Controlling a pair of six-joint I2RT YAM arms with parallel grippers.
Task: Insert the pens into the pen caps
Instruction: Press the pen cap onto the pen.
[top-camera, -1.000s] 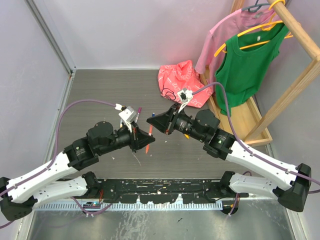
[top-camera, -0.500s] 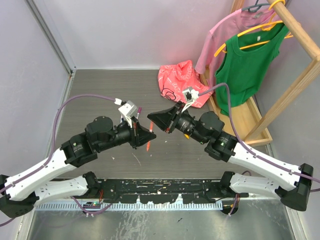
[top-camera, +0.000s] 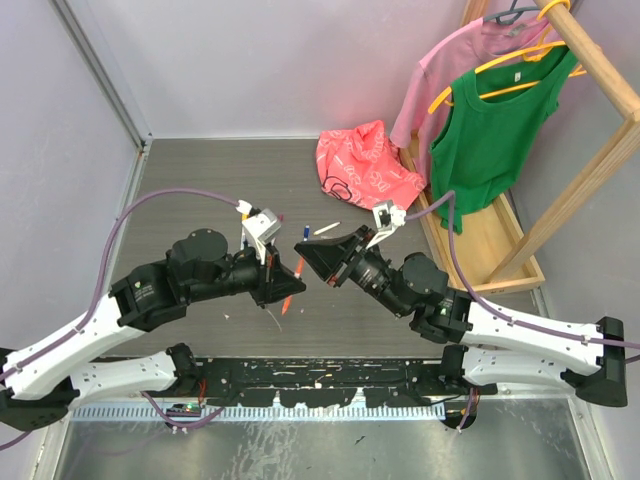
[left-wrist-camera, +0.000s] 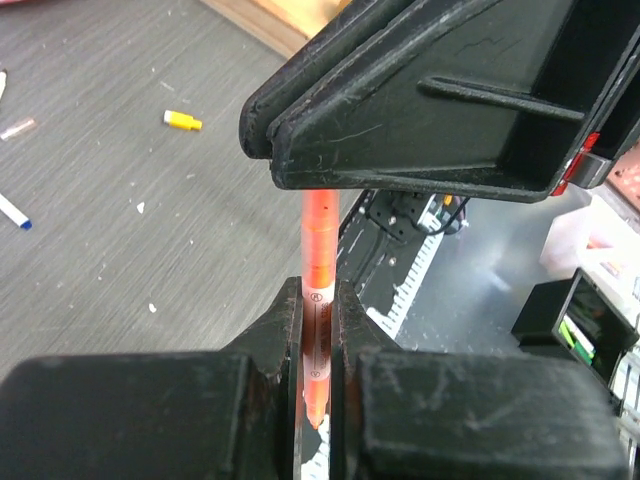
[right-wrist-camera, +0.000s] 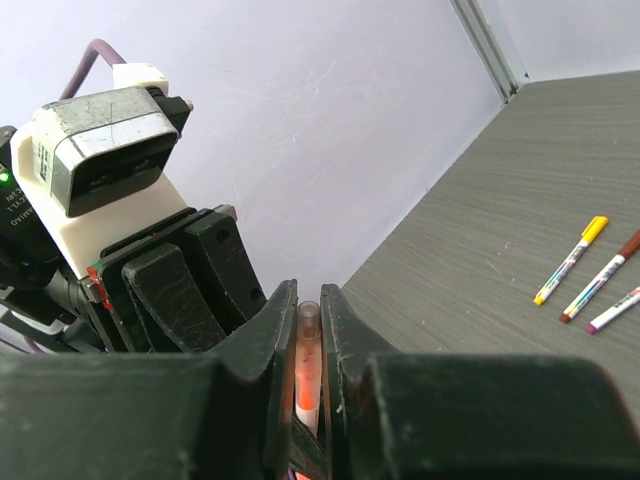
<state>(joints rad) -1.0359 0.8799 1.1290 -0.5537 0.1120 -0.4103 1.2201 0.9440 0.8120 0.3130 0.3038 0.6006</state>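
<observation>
My left gripper (left-wrist-camera: 318, 335) is shut on an orange pen (left-wrist-camera: 318, 318), whose orange end pokes out behind the jaws. The pen's bright orange upper part, the pen cap (left-wrist-camera: 319, 235), runs up into my right gripper (right-wrist-camera: 308, 345), which is shut on it. From the right wrist only a clear-tipped orange and white piece (right-wrist-camera: 307, 372) shows between the fingers. In the top view the left gripper (top-camera: 283, 272) and right gripper (top-camera: 305, 248) meet tip to tip above the table's middle, with the orange pen (top-camera: 289, 298) sticking out below.
Capped pens in yellow (right-wrist-camera: 570, 260), dark red (right-wrist-camera: 602, 288) and purple (right-wrist-camera: 614, 308) lie on the grey table. A loose yellow cap (left-wrist-camera: 182, 121) and a blue-tipped pen (left-wrist-camera: 12, 212) lie apart. A red bag (top-camera: 365, 165) and a wooden clothes rack (top-camera: 500, 230) stand at the back right.
Both grippers stayed shut and joined on the orange pen. The right arm swung lower and its wrist turned; the left gripper shifted slightly right and nearer.
</observation>
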